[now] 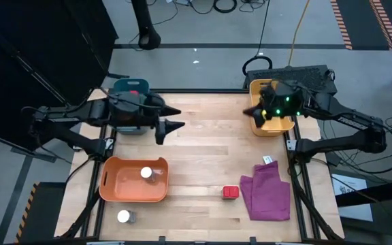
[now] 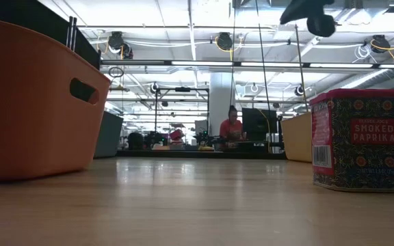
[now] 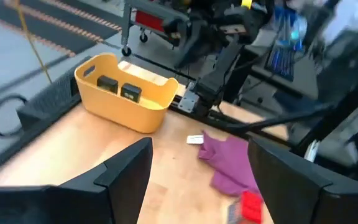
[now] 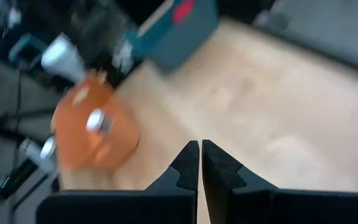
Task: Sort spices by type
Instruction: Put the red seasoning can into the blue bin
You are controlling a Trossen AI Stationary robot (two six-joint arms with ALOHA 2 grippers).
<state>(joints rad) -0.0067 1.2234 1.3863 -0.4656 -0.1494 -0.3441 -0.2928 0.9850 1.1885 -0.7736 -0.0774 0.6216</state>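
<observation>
One red boxy spice tin (image 1: 231,192) stands on the wood beside the purple cloth (image 1: 267,190); it is also large in the low view (image 2: 361,140). A second red container (image 1: 134,90) lies in the teal bin (image 1: 124,86). Two dark grey boxes (image 3: 107,83) (image 3: 130,93) sit in the yellow bin (image 3: 126,109). One white-lidded jar (image 1: 146,173) is in the orange bin (image 1: 118,189), and another jar (image 1: 124,217) stands on the table near that bin. My left gripper (image 1: 172,127) hovers open beside the teal bin. My right gripper (image 1: 250,113) is shut, just left of the yellow bin (image 1: 281,124).
The purple cloth (image 3: 229,162) lies flat near the table's right edge with a small white tag (image 1: 267,160) at its far corner. Bare wood stretches across the middle (image 1: 209,150) between the bins. A person sits far off in the room (image 2: 232,126).
</observation>
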